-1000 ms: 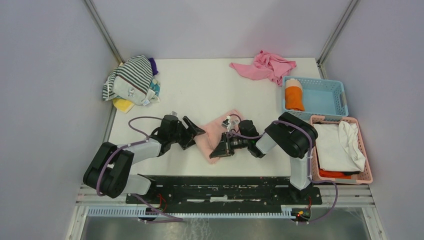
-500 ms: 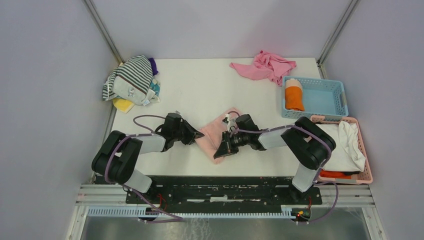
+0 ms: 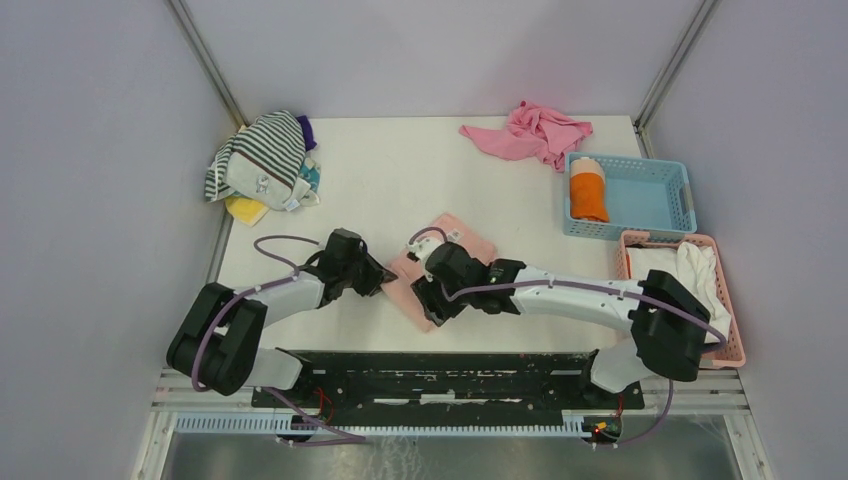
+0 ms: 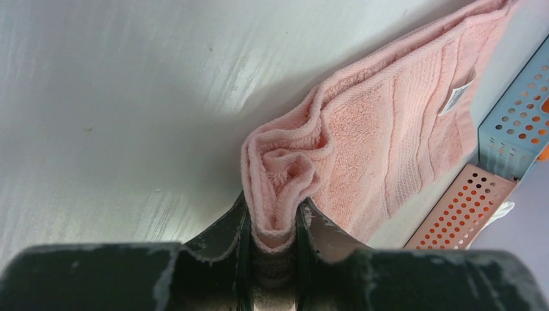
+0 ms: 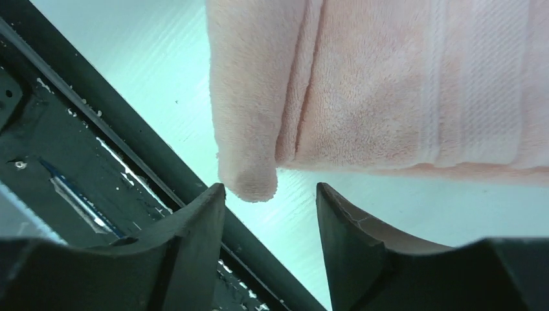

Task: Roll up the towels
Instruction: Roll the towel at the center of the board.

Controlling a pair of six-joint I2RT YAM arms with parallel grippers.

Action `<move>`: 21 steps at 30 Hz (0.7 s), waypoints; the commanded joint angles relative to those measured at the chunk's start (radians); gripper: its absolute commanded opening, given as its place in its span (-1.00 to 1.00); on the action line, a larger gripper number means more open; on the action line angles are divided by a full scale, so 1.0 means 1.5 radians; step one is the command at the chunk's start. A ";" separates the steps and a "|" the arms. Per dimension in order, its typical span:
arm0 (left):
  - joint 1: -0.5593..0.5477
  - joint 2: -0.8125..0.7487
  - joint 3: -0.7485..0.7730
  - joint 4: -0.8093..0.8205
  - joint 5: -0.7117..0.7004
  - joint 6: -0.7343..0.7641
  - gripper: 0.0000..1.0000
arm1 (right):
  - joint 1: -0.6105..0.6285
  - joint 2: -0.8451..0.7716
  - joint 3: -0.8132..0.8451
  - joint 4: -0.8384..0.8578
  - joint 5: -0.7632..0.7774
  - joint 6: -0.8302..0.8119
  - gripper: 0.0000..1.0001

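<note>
The pale pink towel [image 3: 462, 242] lies folded on the white table in front of both arms. My left gripper [image 3: 384, 279] is shut on its bunched left edge [image 4: 278, 175]. The white label [image 4: 458, 97] shows at the towel's far end. My right gripper [image 3: 428, 303] hangs open over the towel's near corner [image 5: 248, 179]. That corner sits just ahead of the left finger, and nothing is between the fingers. An orange towel [image 3: 588, 192] lies rolled in the blue basket [image 3: 650, 190].
A bright pink cloth [image 3: 530, 130] lies crumpled at the back right. A striped pile of cloths [image 3: 262, 160] fills the back left corner. The pink basket [image 3: 735, 340] at the right holds white and orange cloths. The black base rail [image 5: 65, 142] runs close under the right gripper.
My left gripper closed on the pink towel's left edge. My right gripper let go, opened, and moved up. The towel shifted slightly left.
</note>
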 commanded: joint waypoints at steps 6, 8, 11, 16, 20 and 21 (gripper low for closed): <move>-0.001 -0.009 0.005 -0.090 -0.061 -0.049 -0.86 | 0.195 0.040 0.150 -0.078 0.356 -0.143 0.32; -0.002 -0.011 0.004 -0.090 -0.062 -0.053 -0.85 | 0.222 0.089 0.180 -0.083 0.406 -0.153 0.31; -0.002 -0.011 0.003 -0.090 -0.064 -0.057 -0.83 | 0.241 0.161 0.207 -0.080 0.455 -0.149 0.23; -0.002 -0.013 0.002 -0.090 -0.066 -0.057 -0.83 | 0.247 0.220 0.217 -0.068 0.474 -0.151 0.21; -0.002 -0.013 0.001 -0.084 -0.066 -0.058 -0.82 | 0.248 0.256 0.222 -0.068 0.488 -0.153 0.22; -0.002 -0.011 0.002 -0.082 -0.063 -0.059 -0.82 | 0.248 0.265 0.224 -0.069 0.489 -0.153 0.22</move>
